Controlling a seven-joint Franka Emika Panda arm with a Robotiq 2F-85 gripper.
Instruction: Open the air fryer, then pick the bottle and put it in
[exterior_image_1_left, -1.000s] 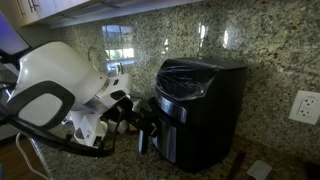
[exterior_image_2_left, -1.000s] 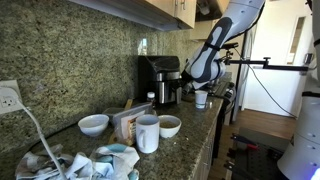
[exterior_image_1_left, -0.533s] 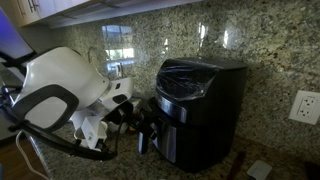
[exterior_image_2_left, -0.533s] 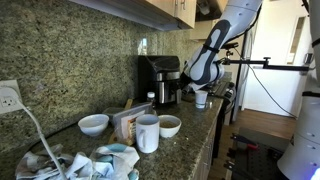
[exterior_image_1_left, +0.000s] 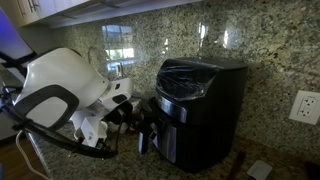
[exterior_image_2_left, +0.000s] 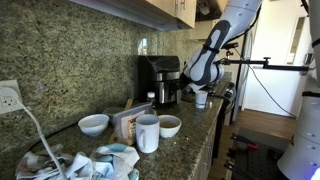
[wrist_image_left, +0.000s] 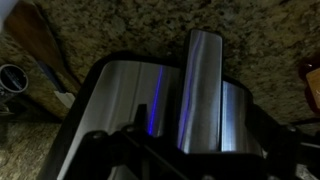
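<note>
Against the granite backsplash (exterior_image_1_left: 255, 35), the air fryer (exterior_image_1_left: 203, 108) stands upright, its handle (wrist_image_left: 203, 90) jutting toward the wide-spread gripper (exterior_image_1_left: 135, 117).

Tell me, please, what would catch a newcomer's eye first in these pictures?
The black air fryer dominates, standing against the granite backsplash. The bulky white robot arm fills the foreground beside it, its hand close to the fryer's silver drawer handle. In an exterior view, a white cup and bowls clutter the counter's near end.
</note>
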